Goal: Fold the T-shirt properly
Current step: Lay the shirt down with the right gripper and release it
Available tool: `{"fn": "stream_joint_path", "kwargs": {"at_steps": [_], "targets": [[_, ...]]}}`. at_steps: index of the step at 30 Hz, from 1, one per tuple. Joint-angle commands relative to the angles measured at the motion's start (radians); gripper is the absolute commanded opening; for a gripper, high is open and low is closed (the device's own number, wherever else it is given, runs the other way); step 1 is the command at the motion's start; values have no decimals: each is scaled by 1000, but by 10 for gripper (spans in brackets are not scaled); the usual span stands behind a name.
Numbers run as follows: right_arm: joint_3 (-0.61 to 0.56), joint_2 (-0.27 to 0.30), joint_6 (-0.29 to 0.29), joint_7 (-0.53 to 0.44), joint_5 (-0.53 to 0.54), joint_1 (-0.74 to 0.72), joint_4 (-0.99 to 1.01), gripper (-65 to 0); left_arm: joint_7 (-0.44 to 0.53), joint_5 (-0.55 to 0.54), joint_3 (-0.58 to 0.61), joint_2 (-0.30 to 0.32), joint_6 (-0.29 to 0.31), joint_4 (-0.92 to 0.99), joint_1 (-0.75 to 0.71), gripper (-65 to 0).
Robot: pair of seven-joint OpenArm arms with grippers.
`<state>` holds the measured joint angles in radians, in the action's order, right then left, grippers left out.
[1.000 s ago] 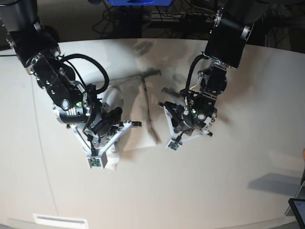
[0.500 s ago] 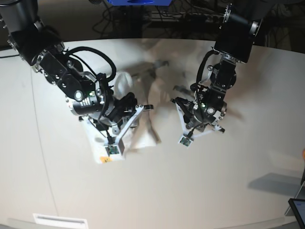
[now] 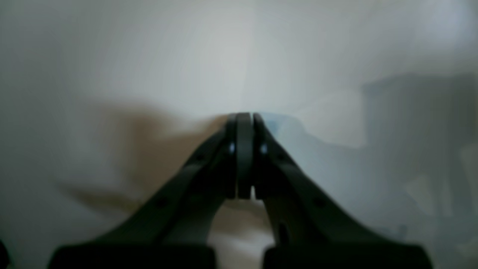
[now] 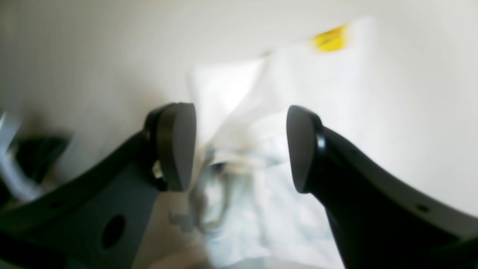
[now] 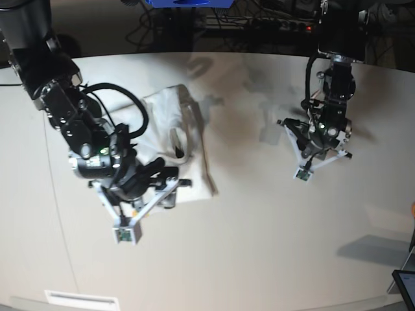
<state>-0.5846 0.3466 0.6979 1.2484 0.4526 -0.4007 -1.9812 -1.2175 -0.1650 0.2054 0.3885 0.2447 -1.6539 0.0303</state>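
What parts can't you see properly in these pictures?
- T-shirt, base view: the right gripper and its arm cover its near left part, so how neatly it is folded stays hidden.
- T-shirt print, right wrist view: only a blurred yellow patch shows; no word can be read.
- Left wrist view: all blurred; beyond the shut left gripper nothing can be named.
- Tablet, base view: cut off by the corner.

My base camera looks down on the table [image 5: 259, 227]; my wrist cameras peer close past their jaws, the right's sharing the T-shirt [image 4: 336, 86].
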Motion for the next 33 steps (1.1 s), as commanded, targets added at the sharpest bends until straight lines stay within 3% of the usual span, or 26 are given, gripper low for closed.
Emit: {"fn": "stream_joint_path", "kwargs": {"at_steps": [1,2,5,8,10,15,24,33], "targets": [[28,7,0,-14,-2,-10,-16,-316,15,-5,-39,16,6,-45,-16,-650],[48,12,0,-14,-2,0,-16,-370,26,-5,-71,22,9,-68,-43,-650],[124,9,0,-46,-1,64,-13,-650,74,-5,-160,23,9,-131,-138,-650],[179,7,0,-123,4,147,-10,-618,95,-5,-222,17,9,-170,-194,-650],[193,7,0,-169,4,202,-7,-650,98,-5,-237,16,9,-179,-214,-650],[183,7,0,-241,5,271,24,-646,98,-5,-241,14,9,-177,-221,-650],[183,-17,0,-269,5,323,36,-646,98,-5,-241,-16,9,-180,-215,-650],[182,-80,0,-290,1,331,110,-647,98,-5,-241,-26,9,-179,-218,-650]]}}
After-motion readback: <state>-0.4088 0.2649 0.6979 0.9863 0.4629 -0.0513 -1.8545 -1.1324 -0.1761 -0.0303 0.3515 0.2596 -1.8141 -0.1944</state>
